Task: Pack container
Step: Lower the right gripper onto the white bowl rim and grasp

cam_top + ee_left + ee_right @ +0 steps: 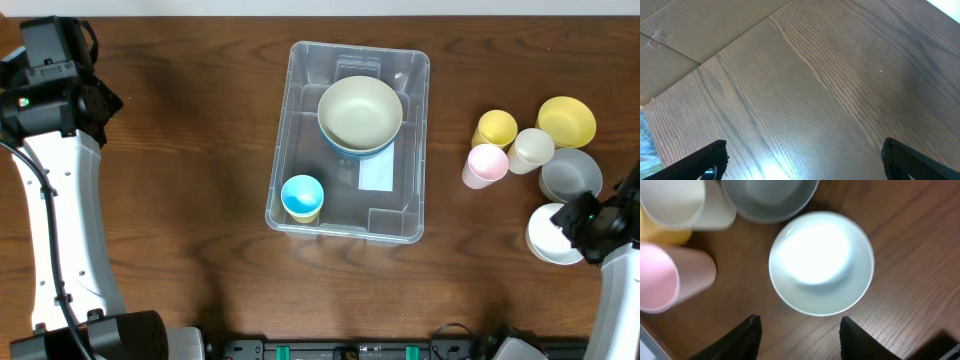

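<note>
One white label (377, 173), unreadable, is seen in the container (283, 130) at the centre of the surface (180, 200). Left gripper (803, 150) is spread wide; right gripper (800, 330) is parted, empty, above a white bowl (821, 262) beside cups (670, 275).

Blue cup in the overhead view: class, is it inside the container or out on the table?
Inside: the blue cup sits within the clear walls of the container, in one corner.
</note>
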